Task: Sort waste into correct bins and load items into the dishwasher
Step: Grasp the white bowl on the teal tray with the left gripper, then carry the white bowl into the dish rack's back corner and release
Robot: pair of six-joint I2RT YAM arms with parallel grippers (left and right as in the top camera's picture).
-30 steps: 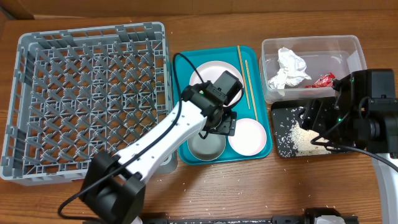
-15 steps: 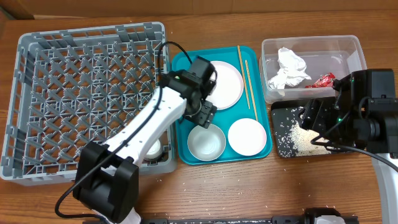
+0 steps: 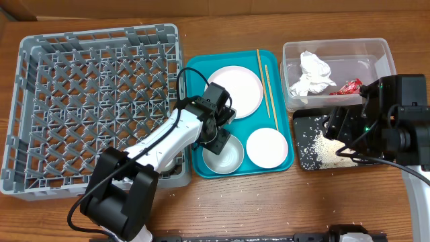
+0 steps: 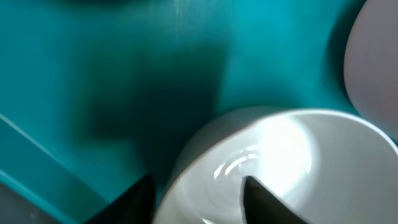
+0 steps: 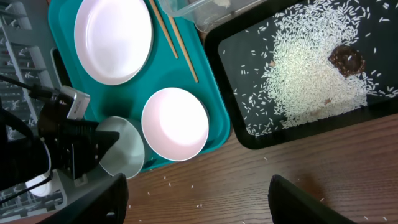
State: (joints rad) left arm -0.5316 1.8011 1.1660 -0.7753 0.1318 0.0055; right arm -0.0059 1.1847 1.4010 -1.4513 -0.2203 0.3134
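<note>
My left gripper is open at the far-left rim of the pale grey bowl on the teal tray. In the left wrist view one fingertip is inside the bowl and the other is outside its rim. The pink-white plate, a white bowl and two chopsticks also lie on that tray. My right gripper is open and empty over the black tray, which holds rice and a brown scrap. The clear tub holds the napkin and red wrapper.
The grey dish rack fills the left side, next to the teal tray. Loose rice grains lie on the wood in front of the trays. My left arm stretches from the near edge across the rack's near right corner.
My left gripper swung from the grey bowl up toward the tray's left side beside the plate, then came back down to the bowl's rim. The right arm has not moved.
</note>
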